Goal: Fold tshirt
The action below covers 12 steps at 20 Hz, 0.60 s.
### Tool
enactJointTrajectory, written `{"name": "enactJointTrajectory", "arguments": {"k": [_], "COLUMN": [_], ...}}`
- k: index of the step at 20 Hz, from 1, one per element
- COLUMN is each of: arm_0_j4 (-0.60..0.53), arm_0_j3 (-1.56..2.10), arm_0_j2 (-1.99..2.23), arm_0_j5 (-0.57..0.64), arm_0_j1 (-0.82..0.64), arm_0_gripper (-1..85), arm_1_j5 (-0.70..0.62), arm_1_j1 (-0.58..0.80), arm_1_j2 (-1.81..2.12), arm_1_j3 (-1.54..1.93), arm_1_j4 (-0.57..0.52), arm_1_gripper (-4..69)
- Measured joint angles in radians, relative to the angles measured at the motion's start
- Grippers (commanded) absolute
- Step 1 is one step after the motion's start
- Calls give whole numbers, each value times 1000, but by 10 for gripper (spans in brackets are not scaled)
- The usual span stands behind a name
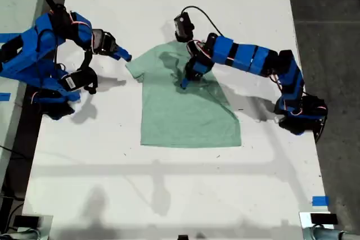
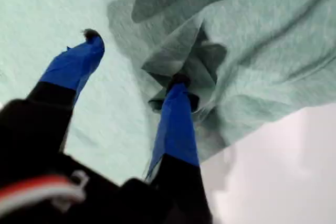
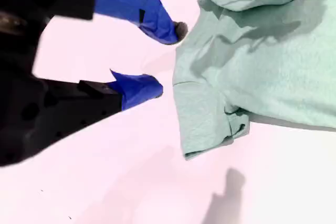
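Tshirt [image 1: 188, 111] spread mid-frame in the exterior view on white tabletop [image 1: 169, 195]. My first gripper [image 2: 136, 61] fingers apart over bunched cloth; my second gripper [image 3: 165, 59] fingers part open, just beside sleeve. Open room around.

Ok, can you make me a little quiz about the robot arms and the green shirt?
1. True or false: my first gripper is over the shirt.
2. Which is open beside a sleeve, over bare table? A) my first gripper B) my second gripper C) neither
3. Fill in: the table is ___ in colour.

Key:
1. True; one of its fingers presses into a bunched fold.
2. B
3. White
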Motion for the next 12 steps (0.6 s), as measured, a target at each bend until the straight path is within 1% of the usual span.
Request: {"name": "enactJointTrajectory", "arguments": {"k": [5, 7, 9, 12], "arm_0_j4": [-12, -12, -12, -12], "arm_0_j3": [0, 0, 0, 0], "arm_0_j2": [0, 0, 9, 20], "arm_0_j5": [0, 0, -3, -3], "arm_0_j1": [0, 8, 11, 15], "arm_0_gripper": [148, 157, 176, 228], "arm_1_j5": [0, -2, -2, 26], "arm_1_j1": [3, 9, 11, 5], "arm_1_j2": [285, 407, 535, 749], "arm_1_j3": [15, 77, 175, 373], "arm_1_j4": [176, 227, 238, 239], "arm_1_gripper": [217, 205, 198, 178]}}
